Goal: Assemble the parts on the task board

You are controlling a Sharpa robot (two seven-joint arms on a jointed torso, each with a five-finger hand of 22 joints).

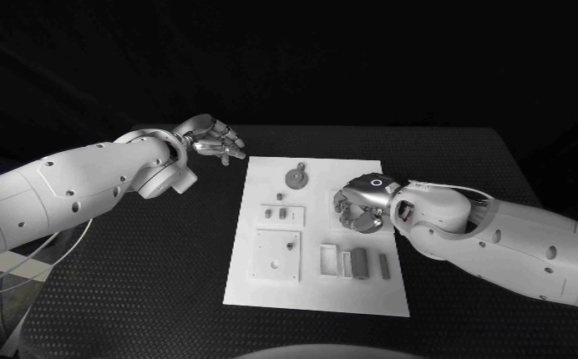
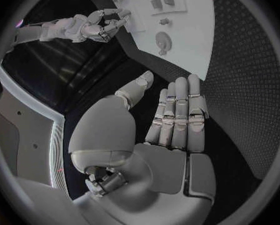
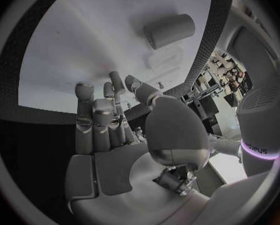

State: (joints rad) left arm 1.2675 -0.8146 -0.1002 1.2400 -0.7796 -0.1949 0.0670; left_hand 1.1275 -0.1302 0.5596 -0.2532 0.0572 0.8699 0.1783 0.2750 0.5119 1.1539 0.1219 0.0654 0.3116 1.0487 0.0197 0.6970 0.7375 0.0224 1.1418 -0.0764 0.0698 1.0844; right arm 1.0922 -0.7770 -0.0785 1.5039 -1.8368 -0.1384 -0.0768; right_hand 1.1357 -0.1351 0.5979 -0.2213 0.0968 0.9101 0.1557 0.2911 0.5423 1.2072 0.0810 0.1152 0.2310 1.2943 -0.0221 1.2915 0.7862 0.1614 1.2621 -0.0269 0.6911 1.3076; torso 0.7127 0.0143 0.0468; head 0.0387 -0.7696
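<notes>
Board (image 1: 316, 288) sits mid-frame on the tabletop, parts (image 1: 353, 262) lower down. Right robot hand (image 1: 357, 206) hovers over it, fingers apart, empty; left robot hand (image 1: 215, 139) idles wide, upper left. Looks like pre-grasp: next, reach down and pinch 1 part.

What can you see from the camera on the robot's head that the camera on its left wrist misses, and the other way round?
The head view alone takes in the whole white board, including the square block and the row of grey bars at its near end. The left wrist view alone shows the inner side of the left hand, its fingers straight and holding nothing, over the black table. Both show the round disc part on the board and the right hand hovering above it.
</notes>
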